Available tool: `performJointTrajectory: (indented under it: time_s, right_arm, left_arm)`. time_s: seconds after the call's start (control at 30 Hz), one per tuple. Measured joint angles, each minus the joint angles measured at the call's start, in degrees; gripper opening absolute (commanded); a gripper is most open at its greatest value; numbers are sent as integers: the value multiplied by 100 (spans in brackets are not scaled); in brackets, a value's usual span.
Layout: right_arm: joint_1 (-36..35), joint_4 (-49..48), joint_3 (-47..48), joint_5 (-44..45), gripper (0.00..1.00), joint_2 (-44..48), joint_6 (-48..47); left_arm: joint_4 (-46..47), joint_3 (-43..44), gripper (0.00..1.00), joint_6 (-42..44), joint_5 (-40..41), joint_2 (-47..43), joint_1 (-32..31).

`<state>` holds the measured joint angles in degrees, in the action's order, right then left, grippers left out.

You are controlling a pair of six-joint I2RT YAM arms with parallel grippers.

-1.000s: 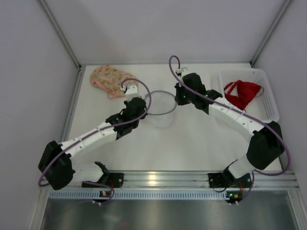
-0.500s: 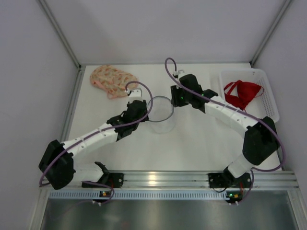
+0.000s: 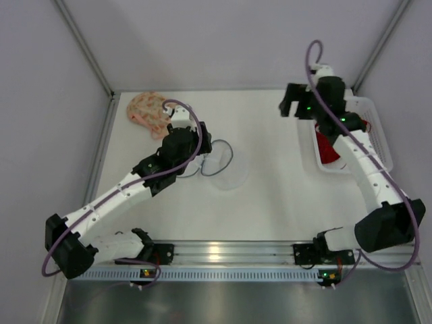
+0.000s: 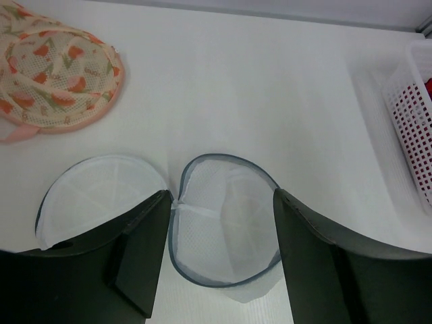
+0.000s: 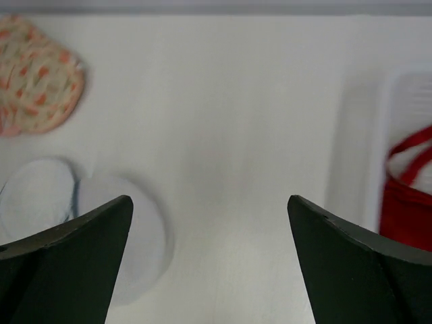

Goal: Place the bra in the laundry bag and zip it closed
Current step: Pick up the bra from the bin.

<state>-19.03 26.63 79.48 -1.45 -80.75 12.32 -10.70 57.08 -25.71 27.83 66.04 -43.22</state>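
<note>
You were at the fetch step: the laundry bag (image 4: 226, 223) lay unzipped, halves spread, your left gripper (image 4: 220, 196) open and empty right above it. The red bra (image 5: 405, 202) sat in the white basket (image 4: 405, 121), well right of the bag, with your right gripper (image 5: 209, 199) gaping wide, holding nothing. Next you'd have to clear the basket wall and pinch fabric. Open table (image 3: 283, 196) ran right of the bag; a floral mesh bag (image 4: 57, 74) sat behind-left

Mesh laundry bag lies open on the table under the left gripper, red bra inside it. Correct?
Not quite. The red bra lies in the white basket on the right, not in the bag; the top view shows it. The mesh laundry bag does lie open under the left gripper.
</note>
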Motion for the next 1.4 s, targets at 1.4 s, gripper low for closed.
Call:
performJointTrajectory:
  time_s: [1.4]
  right_arm:
    - [4030, -2535, -1532, -229, 65, -2450, 726]
  left_arm:
    - [-122, 382, 70, 210, -76, 1421, 83]
